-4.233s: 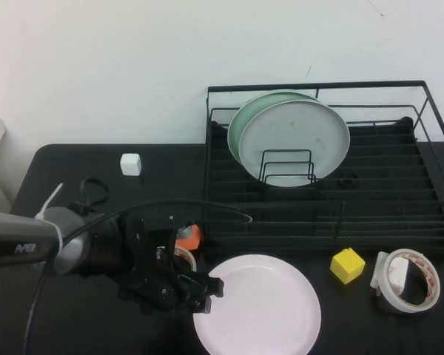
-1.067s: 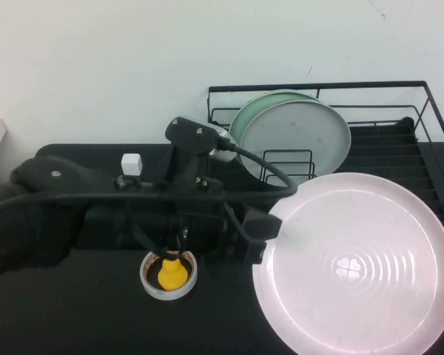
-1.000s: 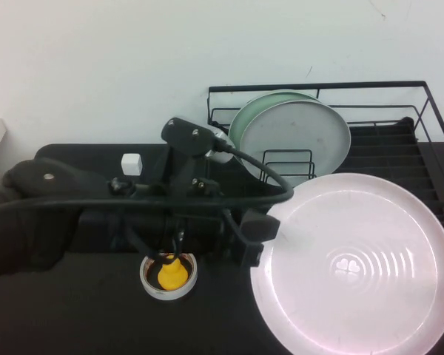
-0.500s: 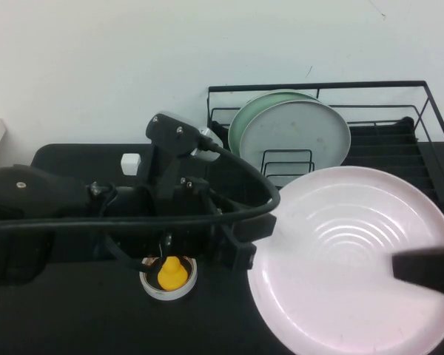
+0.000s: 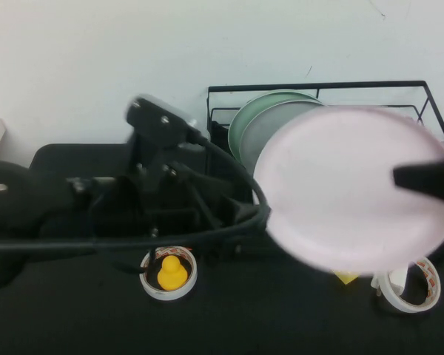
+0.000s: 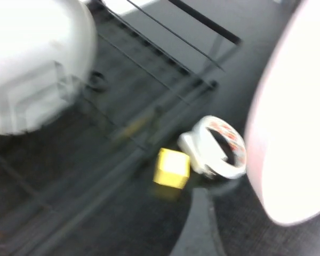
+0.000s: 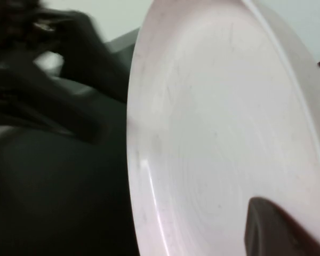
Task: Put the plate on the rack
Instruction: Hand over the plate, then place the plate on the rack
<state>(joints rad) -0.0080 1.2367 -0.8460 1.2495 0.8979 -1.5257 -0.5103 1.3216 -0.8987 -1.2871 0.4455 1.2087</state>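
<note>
The pale pink plate (image 5: 351, 185) is raised off the table (image 5: 281, 325) and tilted up, its face toward the camera, in front of the black wire rack (image 5: 318, 89) and covering most of it. The left pincer (image 5: 255, 214) meets the plate's left edge; its fingers are opening and do not clamp the plate. The right pincer (image 5: 422, 177) shows as a dark tip over the plate's right edge, clamping the rim. In the rack behind stand a grey-white plate (image 5: 270, 133) and a pale green plate (image 5: 255, 111). On the table lie a tape roll holding a yellow figure (image 5: 169, 272), a second tape roll (image 5: 407, 290) and a yellow cube (image 6: 172, 168).
</note>
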